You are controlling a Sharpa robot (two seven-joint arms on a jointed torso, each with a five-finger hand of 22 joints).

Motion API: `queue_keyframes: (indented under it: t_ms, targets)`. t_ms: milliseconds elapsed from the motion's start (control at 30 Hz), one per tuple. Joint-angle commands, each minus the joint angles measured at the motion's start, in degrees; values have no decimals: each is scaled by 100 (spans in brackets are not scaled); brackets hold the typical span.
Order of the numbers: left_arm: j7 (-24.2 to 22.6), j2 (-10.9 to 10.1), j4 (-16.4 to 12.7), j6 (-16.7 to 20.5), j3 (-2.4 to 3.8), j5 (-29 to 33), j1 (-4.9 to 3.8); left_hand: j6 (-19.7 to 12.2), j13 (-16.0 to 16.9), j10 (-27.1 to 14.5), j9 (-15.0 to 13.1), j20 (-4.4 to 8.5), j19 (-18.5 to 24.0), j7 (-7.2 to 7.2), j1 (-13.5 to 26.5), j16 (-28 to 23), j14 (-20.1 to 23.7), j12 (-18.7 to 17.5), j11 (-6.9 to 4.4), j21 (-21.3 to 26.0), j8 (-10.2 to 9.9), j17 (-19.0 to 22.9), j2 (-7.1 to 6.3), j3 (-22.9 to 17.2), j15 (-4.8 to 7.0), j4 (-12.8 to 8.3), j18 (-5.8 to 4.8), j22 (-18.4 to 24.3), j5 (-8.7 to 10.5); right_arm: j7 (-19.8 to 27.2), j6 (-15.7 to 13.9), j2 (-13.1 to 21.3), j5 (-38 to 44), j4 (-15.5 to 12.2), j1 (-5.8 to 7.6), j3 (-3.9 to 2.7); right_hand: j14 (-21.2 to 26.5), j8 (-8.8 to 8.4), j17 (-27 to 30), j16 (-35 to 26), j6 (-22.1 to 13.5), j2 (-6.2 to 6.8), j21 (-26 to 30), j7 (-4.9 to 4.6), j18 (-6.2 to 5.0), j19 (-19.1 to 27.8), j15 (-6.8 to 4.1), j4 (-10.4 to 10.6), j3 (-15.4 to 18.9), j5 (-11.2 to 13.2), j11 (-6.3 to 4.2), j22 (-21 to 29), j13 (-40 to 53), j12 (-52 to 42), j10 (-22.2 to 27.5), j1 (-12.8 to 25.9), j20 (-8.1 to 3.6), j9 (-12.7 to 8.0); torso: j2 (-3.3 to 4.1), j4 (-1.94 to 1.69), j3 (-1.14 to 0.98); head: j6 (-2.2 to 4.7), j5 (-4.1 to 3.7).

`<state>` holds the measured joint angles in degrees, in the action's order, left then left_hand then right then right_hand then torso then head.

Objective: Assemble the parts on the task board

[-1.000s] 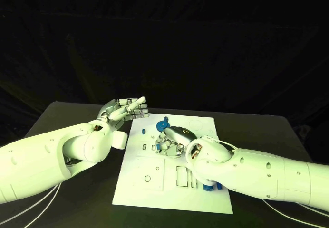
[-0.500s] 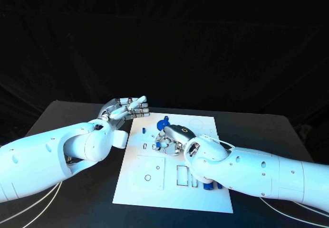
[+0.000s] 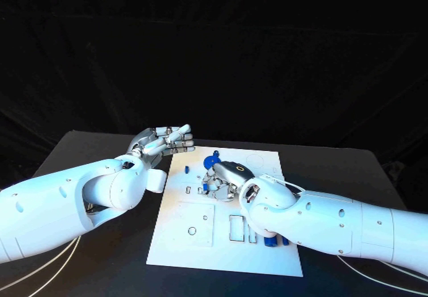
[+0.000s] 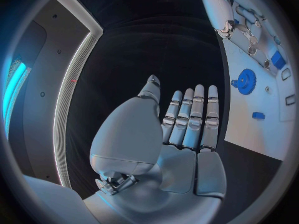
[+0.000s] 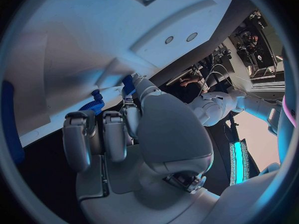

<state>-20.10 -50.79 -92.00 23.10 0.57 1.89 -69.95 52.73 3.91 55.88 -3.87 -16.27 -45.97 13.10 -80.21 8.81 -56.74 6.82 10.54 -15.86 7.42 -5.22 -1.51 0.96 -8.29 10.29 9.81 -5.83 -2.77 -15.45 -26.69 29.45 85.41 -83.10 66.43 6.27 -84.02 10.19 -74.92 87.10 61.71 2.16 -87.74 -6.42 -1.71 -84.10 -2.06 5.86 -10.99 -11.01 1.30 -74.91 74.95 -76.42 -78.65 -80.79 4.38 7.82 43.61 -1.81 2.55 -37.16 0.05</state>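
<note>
Task board (image 3: 227, 247) sits mid-table (image 3: 89, 148), white, long side running away from me. My right hand (image 3: 225, 180) is over its far half, fingers curled around a small blue part (image 5: 127, 84) at the fingertips, pinching it above the board. Blue gear (image 3: 211, 163) lies just beyond that hand; small blue peg (image 3: 187, 167) to its left. More blue parts (image 3: 276, 241) near my right forearm. My left hand (image 3: 163, 144) hovers off the board's far left corner, palm facing me, fingers straight and together, holding nothing.

A black table (image 3: 98, 148) stands before black drapes (image 3: 214, 62).
</note>
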Motion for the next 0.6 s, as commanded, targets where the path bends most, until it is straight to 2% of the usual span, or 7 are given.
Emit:
queue_keyframes:
  t_ms: [33,300,600]
  targets:
    - [-19,7,-6,-109,4,-24,-3,23,-2,40,2,-10,-14,17,-12,-25,-13,-40,12,16,-28,5,52,1,-36,-30,65,7,-17,-92,253,17,55,20,-33,27,-459,-5,-916,-19,41,57,21,21,92,-389,-17,54,9,-74,32,-1294,10,15,-13,95,-29,-7,-2,-2,3,-2,1]
    - [-6,4,-2,-114,4,-24,-3,29,-1,47,1,-9,-18,17,-22,-33,-21,-48,11,17,-34,4,68,2,-34,-40,65,11,-17,-99,247,17,64,6,-33,27,-455,-40,-898,-31,-40,194,44,-17,86,-373,8,111,69,-198,65,-1277,-28,61,28,259,-11,-29,-1,-5,2,2,13]
    - [0,-1,1,-115,4,-24,-3,29,-1,47,1,-9,-18,17,-22,-33,-21,-48,11,17,-34,4,68,2,-34,-40,65,11,-17,-106,179,17,81,-3,-33,27,-451,-80,-882,-41,-126,279,65,-56,80,-359,37,166,137,-171,100,-1264,-56,92,60,381,13,-52,1,-4,3,10,11]
